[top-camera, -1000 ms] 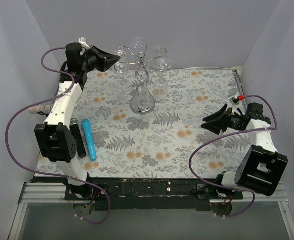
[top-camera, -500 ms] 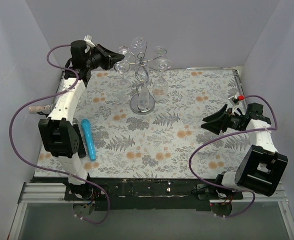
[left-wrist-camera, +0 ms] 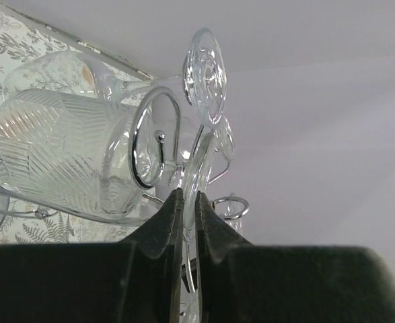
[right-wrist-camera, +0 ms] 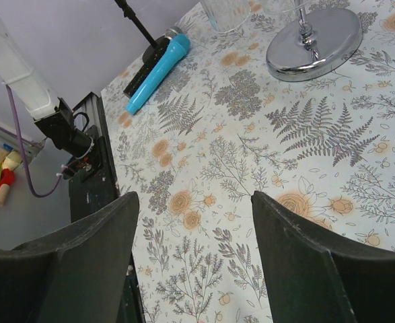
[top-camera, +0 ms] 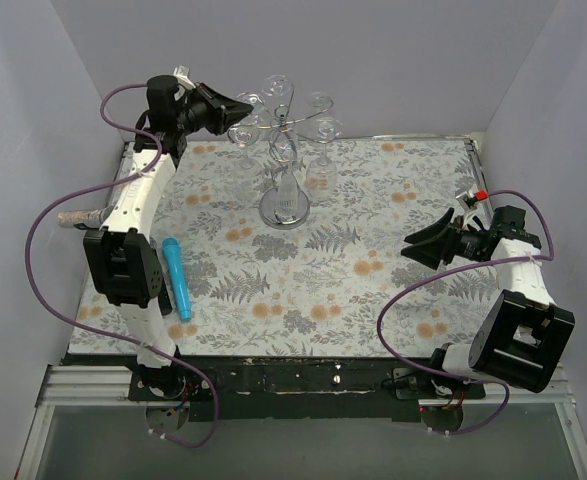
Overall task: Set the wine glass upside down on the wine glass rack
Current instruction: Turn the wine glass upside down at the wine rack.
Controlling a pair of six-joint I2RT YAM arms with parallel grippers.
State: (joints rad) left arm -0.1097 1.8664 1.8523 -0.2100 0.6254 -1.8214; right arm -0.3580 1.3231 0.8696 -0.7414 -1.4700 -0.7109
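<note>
My left gripper (top-camera: 235, 107) is raised at the rack's left side, shut on the thin round foot of a wine glass (left-wrist-camera: 198, 168). That glass's ribbed bowl (left-wrist-camera: 62, 158) points away from the foot, hanging as a clear bowl (top-camera: 241, 136) under the fingertips. A curled wire arm (left-wrist-camera: 155, 138) of the wine glass rack (top-camera: 286, 125) crosses the narrow end of the bowl; whether the stem sits inside the curl I cannot tell. Other glasses hang on the rack, one foot (left-wrist-camera: 204, 67) just above. My right gripper (top-camera: 420, 246) hovers open over the mat, far right.
The rack's mirrored round base (top-camera: 285, 208) stands at the back middle and shows as a round base (right-wrist-camera: 314, 44) in the right wrist view. A blue microphone (top-camera: 177, 276) and a black bar (top-camera: 151, 270) lie at the left. Grey walls close in on both sides.
My left arm has moved slightly to the right, carrying the wine glass closer to the rack's left curl. The right arm has stayed still.
</note>
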